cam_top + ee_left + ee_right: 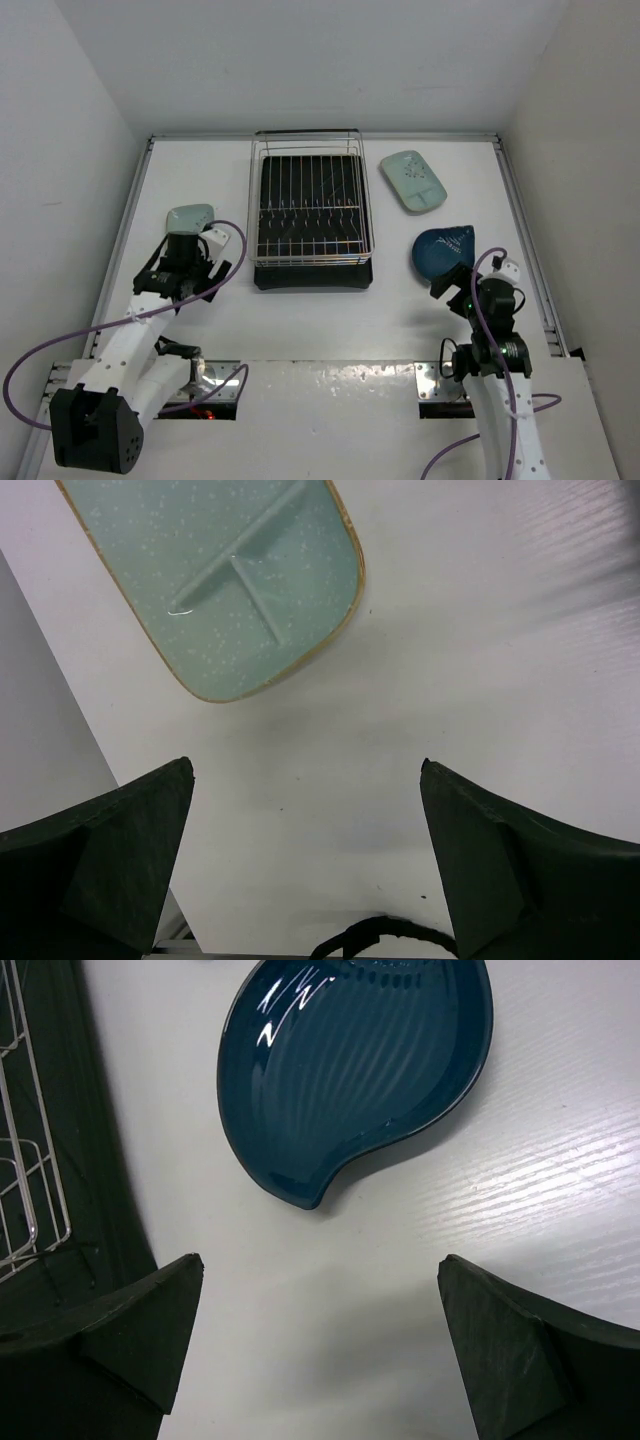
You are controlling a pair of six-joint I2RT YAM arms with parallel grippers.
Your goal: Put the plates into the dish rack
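The chrome wire dish rack (312,205) on its black tray stands at the table's middle back, with no plate in it. One mint-green plate (189,217) lies flat left of it, just beyond my left gripper (183,262), which is open and empty; in the left wrist view the plate (225,575) lies ahead of the fingers, apart from them. A second mint-green plate (412,180) lies right of the rack. The dark blue plate (442,250) lies flat in front of my right gripper (460,283), open and empty. In the right wrist view it (350,1060) is ahead, untouched.
The rack's black tray edge (60,1160) shows at the left of the right wrist view. White walls enclose the table on the left, back and right. Purple cables loop beside both arm bases.
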